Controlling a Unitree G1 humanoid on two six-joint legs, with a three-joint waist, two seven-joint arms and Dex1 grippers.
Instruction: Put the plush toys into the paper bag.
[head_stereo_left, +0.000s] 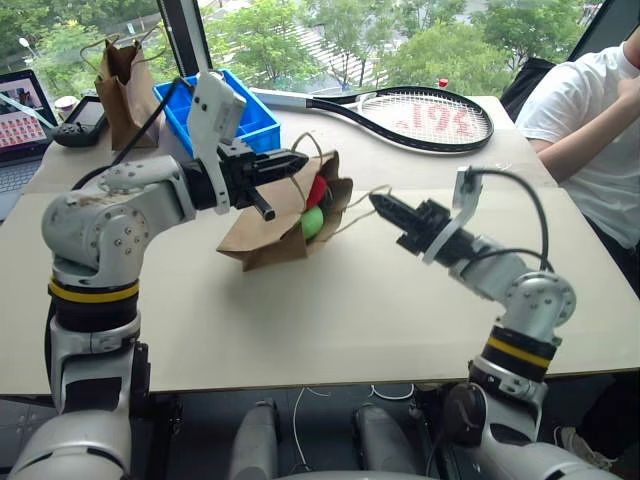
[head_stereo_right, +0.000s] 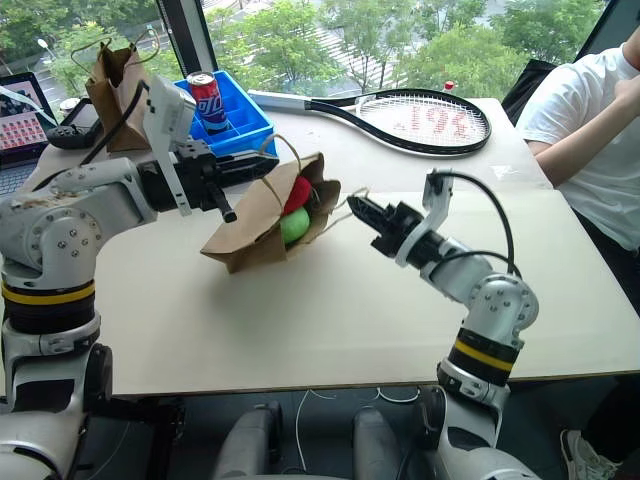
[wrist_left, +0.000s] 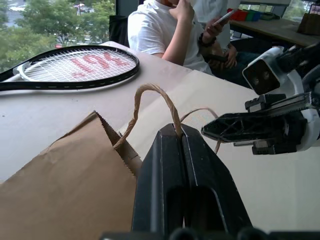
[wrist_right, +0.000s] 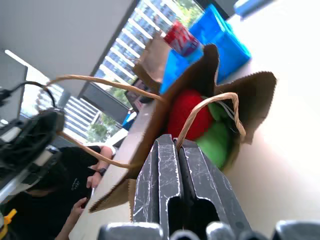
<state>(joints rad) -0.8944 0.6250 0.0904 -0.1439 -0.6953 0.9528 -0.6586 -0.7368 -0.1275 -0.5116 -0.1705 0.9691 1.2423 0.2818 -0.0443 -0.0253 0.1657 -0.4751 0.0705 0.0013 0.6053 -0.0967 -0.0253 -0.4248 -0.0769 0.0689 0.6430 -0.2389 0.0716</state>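
The paper bag (head_stereo_left: 262, 232) hangs tilted just above the table's middle, with its mouth turned toward my right arm. Inside the mouth sit both plush toys: the red chili (head_stereo_left: 317, 190) above the light green creature (head_stereo_left: 313, 222). My left gripper (head_stereo_left: 298, 160) is shut on one twine handle (wrist_left: 150, 90) at the bag's upper rim. My right gripper (head_stereo_left: 381, 204) is shut on the other twine handle (wrist_right: 207, 106) just right of the mouth. In the right wrist view the red toy (wrist_right: 187, 112) and green toy (wrist_right: 217, 140) show inside the open bag.
A blue bin (head_stereo_left: 245, 112) with a soda can (head_stereo_right: 207, 97) stands behind the bag. A tennis racket (head_stereo_left: 425, 118) lies at the back right. A narrower paper bag (head_stereo_left: 125, 85), a controller (head_stereo_left: 80, 118) and a laptop (head_stereo_left: 20, 115) are at the back left. A person (head_stereo_left: 590, 120) sits at the right edge.
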